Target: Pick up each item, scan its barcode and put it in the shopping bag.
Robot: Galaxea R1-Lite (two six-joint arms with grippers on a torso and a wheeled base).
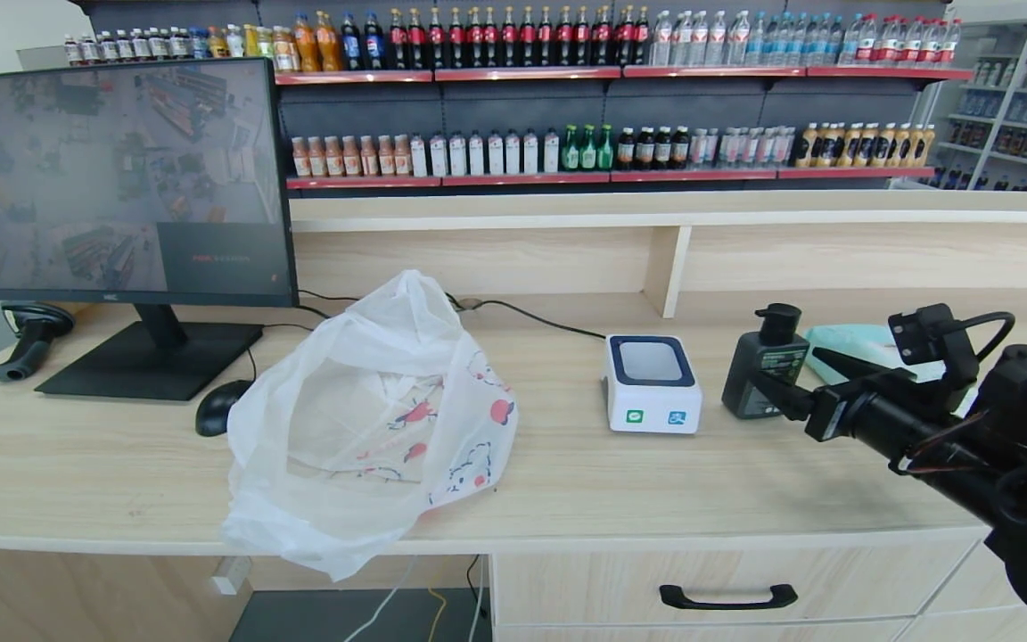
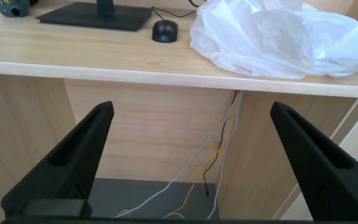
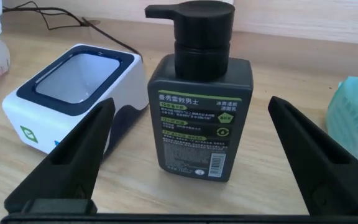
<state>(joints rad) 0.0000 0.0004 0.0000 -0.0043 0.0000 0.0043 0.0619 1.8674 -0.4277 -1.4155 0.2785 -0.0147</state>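
While the left gripper (image 2: 190, 158) hangs below the front edge of the light wooden counter (image 2: 92, 53) with its black fingers spread wide around nothing, the task looks to be at its very start. The white translucent plastic shopping bag with red and black cartoon prints (image 1: 371, 419) sits slumped at the counter's front edge, its mouth loosely open. No item can be made out inside it, though the crumpled plastic hides part of the inside. To its right, well apart, stands the white box scanner with a dark blue rim around its window (image 1: 652, 382), and nothing is held over it. Just beside the scanner the dark grey pump bottle with a black dispenser head (image 1: 750, 379) stands upright on the counter, its barcode label facing the right gripper (image 3: 190, 106). That gripper's fingers are parted wide to either side of the bottle and do not touch it, so I judge the first pick not yet made. A pale green soft packet (image 1: 861, 341) lies to the right of the bottle, untouched. Both items have yet to be grasped, scanned and bagged
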